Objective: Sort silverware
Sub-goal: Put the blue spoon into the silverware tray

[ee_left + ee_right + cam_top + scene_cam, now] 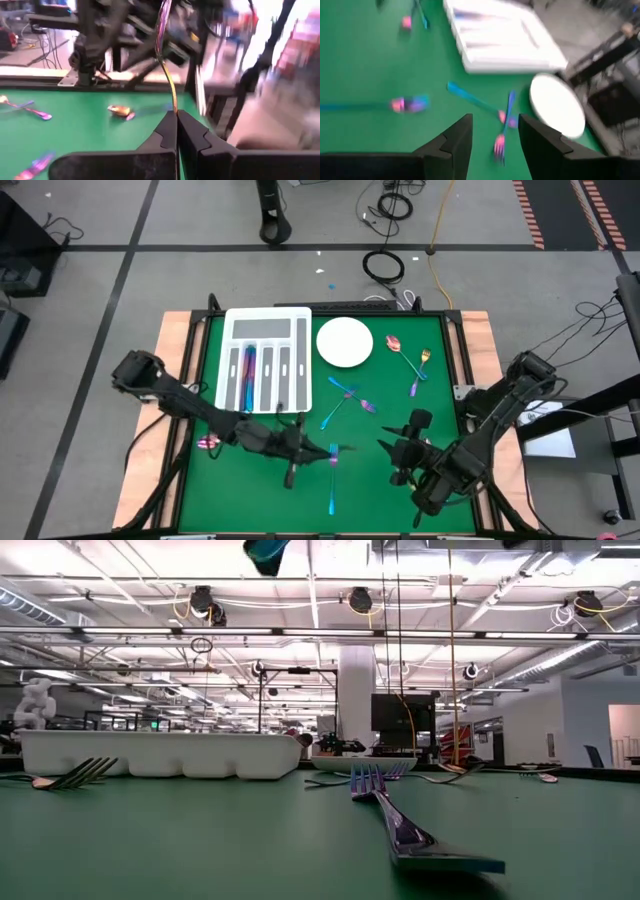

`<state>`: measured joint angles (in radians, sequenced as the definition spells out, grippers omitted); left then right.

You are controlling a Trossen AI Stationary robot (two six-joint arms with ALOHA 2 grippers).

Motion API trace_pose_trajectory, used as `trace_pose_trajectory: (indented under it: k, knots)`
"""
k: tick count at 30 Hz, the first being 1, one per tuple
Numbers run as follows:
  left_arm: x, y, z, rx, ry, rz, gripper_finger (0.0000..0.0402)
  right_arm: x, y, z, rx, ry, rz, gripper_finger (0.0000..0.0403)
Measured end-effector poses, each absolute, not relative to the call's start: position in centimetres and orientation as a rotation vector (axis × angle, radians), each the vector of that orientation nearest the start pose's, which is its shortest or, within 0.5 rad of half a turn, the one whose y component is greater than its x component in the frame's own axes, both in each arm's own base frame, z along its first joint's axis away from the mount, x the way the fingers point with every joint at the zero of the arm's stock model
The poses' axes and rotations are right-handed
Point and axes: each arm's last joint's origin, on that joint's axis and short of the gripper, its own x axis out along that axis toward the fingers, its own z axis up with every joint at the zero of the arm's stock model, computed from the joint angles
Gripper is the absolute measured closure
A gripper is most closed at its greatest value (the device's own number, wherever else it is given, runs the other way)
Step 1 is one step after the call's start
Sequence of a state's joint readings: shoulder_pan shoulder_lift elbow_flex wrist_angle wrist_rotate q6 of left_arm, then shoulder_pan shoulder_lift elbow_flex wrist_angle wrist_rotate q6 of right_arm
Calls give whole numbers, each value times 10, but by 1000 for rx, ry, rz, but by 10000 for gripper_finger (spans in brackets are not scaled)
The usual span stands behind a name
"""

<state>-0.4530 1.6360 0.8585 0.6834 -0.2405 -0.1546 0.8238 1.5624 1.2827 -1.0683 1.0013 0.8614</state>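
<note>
Green table (200, 480), tray (262, 360), plate (345, 342), scattered silverware (350, 398).

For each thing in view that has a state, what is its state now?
Left gripper: jaws shut on a thin utensil, held up.
Right gripper: jaws open, empty.
Divided tray: some silverware inside.
Plate: bare.
Fork: lying flat on the mat.

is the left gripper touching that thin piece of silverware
Touching. In the left wrist view the left gripper is shut, and the thin silverware handle rises straight from between its closed fingertips.
</note>
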Motion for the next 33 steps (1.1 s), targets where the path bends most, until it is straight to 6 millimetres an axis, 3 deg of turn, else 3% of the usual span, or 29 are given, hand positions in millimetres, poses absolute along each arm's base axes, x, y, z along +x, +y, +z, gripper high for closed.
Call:
trace_pose_trajectory:
  k: [4, 8, 17, 21, 26, 33]
  knots:
    - [314, -138, 215, -285, 11, -188, 401, 222, 203, 285, -287, 503, -459, 255]
    - [319, -140, 210, -325, -47, -187, 401, 233, 208, 294, -243, 367, -505, 255]
    - [320, -142, 214, -245, -134, -181, 401, 247, 204, 296, -141, 412, -436, 258]
    - [320, -142, 215, -235, -144, -182, 402, 253, 198, 297, -129, 407, -457, 294]
    - [321, -141, 215, -235, -140, -141, 402, 263, 191, 292, -129, 415, -494, 391]
    - [321, -138, 213, -182, -135, -28, 402, 284, 187, 285, -104, 384, -531, 401]
